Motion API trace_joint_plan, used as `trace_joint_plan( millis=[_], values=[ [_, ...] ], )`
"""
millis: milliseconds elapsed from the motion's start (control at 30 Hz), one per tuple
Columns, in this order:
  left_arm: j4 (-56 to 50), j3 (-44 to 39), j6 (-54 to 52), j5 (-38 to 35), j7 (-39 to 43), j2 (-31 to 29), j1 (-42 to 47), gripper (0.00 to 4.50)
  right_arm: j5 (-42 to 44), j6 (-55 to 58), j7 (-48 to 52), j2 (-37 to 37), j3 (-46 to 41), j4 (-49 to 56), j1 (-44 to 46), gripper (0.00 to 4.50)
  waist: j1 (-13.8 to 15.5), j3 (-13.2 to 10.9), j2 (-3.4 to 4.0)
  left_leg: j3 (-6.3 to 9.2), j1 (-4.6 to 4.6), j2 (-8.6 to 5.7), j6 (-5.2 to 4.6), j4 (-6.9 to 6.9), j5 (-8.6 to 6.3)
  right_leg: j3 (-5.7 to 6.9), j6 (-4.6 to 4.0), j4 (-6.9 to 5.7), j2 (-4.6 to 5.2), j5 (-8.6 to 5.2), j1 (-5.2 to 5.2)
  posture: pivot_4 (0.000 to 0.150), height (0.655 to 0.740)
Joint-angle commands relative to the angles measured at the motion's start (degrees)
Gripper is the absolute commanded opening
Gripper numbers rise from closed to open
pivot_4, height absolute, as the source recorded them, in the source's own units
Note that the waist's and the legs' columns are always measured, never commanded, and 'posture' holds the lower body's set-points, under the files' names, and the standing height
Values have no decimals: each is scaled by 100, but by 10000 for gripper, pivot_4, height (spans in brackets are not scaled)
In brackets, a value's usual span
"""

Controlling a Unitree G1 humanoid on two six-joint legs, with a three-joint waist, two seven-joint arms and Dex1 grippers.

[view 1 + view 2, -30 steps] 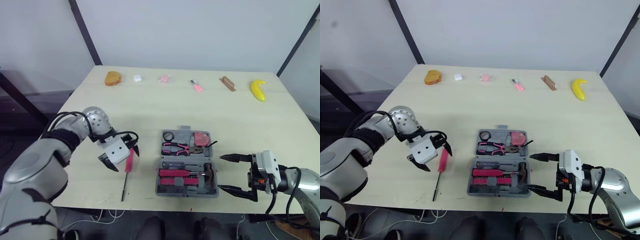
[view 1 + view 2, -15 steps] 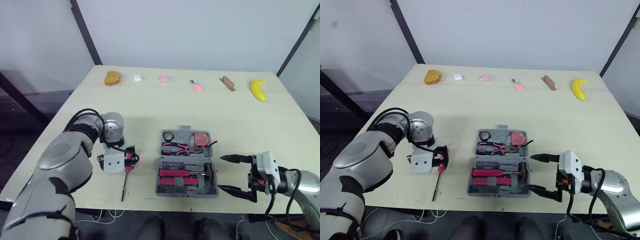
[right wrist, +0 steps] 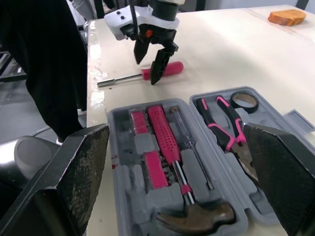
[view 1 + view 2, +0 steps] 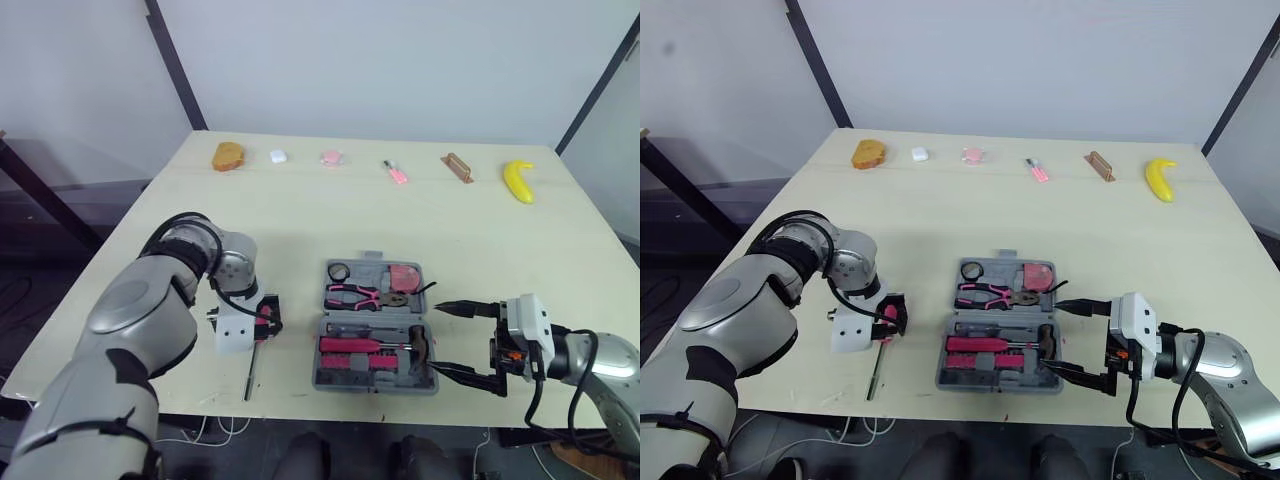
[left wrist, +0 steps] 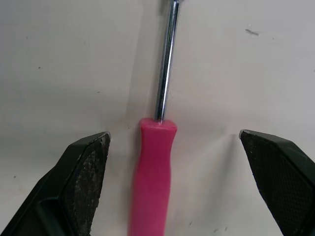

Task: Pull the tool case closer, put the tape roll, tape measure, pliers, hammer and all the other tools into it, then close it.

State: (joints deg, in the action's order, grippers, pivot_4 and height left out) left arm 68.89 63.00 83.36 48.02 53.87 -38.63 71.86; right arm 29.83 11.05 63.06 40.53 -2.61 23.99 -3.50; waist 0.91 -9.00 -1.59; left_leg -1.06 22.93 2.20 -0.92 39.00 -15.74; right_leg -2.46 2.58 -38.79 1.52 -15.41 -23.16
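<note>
Over the pink screwdriver (image 5: pixel 152 182), left claw (image 5: pixel 173 134) spread, apparently not touching it.

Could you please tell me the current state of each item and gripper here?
Grey plastic tool case: open, lying flat.
Pink-handled screwdriver: lying on the table, outside the case.
Pink-handled hammer: stowed in the case.
Left gripper: open, straddling the screwdriver handle.
Right gripper: open, at the case's right edge.

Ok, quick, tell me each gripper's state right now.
Left gripper: open, straddling the screwdriver handle, not gripping it.
Right gripper: open, empty, at the tool case's right edge.
</note>
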Motion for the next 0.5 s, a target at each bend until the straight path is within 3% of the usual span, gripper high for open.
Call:
trace_joint_plan(
  millis=[33,300,400,467,500],
  values=[
    [35,-14,28,437,-563,86,14,44765,119,-11,1,-3,-36,198,22,45000,-2,2,3,0,-4,0,0,4,0,0,0,-1,0,0,5,1500,7400],
    [148,-40,128,884,-1208,155,42,44765,81,-30,18,-17,4,164,40,45000,0,5,8,0,-9,-2,0,14,0,1,4,-4,3,2,13,1500,7400],
    [181,-36,100,977,-1321,181,51,37742,48,-29,4,-30,64,177,52,45000,0,5,9,0,-9,-2,0,14,0,1,4,-5,3,2,13,1500,7400],
    [205,-37,92,999,-1358,209,44,35733,33,-35,4,-40,96,160,72,45000,-1,5,9,0,-9,-2,0,15,0,1,5,-5,3,3,13,1500,7400],
    [208,-33,85,1018,-1381,221,43,29632,26,-42,7,-44,106,145,84,45000,-3,6,9,0,-9,-2,0,15,0,1,5,-5,3,3,13,1500,7400]
  ],
)
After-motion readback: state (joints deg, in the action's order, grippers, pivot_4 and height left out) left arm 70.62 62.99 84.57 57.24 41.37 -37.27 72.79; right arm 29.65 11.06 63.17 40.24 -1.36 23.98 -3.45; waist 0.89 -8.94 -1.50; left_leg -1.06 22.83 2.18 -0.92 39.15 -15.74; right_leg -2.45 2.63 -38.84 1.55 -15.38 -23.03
